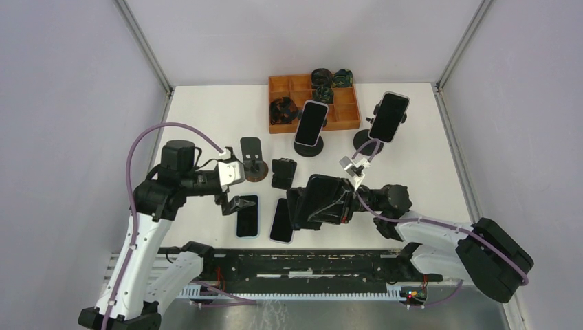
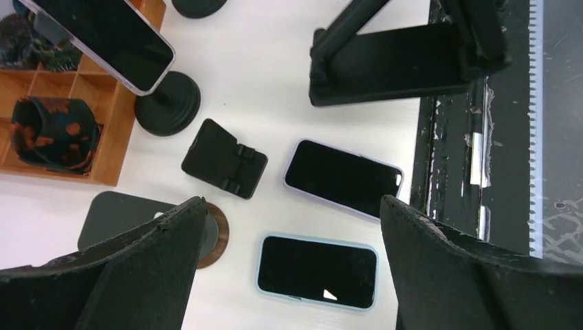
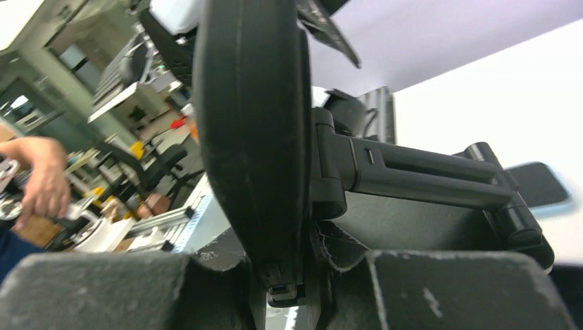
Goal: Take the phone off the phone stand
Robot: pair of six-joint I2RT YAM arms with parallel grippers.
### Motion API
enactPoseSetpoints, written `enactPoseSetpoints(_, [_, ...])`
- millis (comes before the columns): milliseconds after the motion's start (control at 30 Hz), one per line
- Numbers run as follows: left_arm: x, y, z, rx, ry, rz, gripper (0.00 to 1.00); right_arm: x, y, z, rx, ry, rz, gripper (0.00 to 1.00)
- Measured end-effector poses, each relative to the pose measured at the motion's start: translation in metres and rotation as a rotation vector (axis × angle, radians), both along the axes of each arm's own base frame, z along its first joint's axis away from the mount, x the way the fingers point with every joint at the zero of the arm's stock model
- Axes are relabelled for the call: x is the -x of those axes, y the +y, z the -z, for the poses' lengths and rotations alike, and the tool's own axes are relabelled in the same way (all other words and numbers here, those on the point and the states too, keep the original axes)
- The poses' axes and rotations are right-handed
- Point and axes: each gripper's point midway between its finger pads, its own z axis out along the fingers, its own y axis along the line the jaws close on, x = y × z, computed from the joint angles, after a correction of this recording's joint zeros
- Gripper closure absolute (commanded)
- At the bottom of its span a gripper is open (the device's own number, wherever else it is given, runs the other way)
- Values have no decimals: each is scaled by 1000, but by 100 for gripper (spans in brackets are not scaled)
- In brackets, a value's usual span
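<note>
A large phone in a black case (image 1: 322, 194) is held in the air with its black folding stand (image 1: 295, 208), above the near middle of the table. My right gripper (image 1: 346, 201) is shut on this phone's right edge. In the right wrist view the phone (image 3: 251, 124) stands edge-on between my fingers (image 3: 103, 289), with the stand's arm (image 3: 426, 180) behind it. My left gripper (image 1: 234, 204) is open and empty, hovering over a blue-cased phone (image 1: 247, 216) that lies flat on the table. That phone also shows between the fingers in the left wrist view (image 2: 317, 271).
A lilac-cased phone (image 1: 282, 220) lies flat beside the blue one. Two more phones (image 1: 311, 124) (image 1: 389, 117) stand on round-based stands at the back. An empty wood-ringed stand (image 1: 253, 161) and a small folded stand (image 1: 282, 172) sit mid-table. An orange tray (image 1: 347, 118) is at the back.
</note>
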Motion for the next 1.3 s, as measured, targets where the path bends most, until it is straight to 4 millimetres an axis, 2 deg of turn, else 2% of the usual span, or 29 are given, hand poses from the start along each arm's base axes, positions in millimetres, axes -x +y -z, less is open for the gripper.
enactPoseSetpoints(100, [4,-3,-7,26,-18,24,0,17,11,-14,-27,-18,-90,100])
enactPoseSetpoints(233, [7,-7,-19,54,-26,43,0,29,26,-33,-63,-47,-177,100])
enactPoseSetpoints(400, [10,-12,-32,89,-30,77,0,27,51,-51,-87,-41,-247,100])
enactPoseSetpoints(600, [16,-12,-33,93,-24,85,3,19,77,-46,-53,44,-297,100])
enactPoseSetpoints(800, [23,-11,-32,90,-26,97,5,20,88,-50,-52,56,-331,100])
enactPoseSetpoints(1000, [23,-11,-31,88,-33,113,15,24,94,-67,-89,14,-350,100])
enactPoseSetpoints(1100, [21,-12,-29,85,-30,118,22,27,96,-69,-96,4,-359,100])
enactPoseSetpoints(1300, [20,-13,-27,83,-23,127,28,26,109,-69,-102,-3,-368,100])
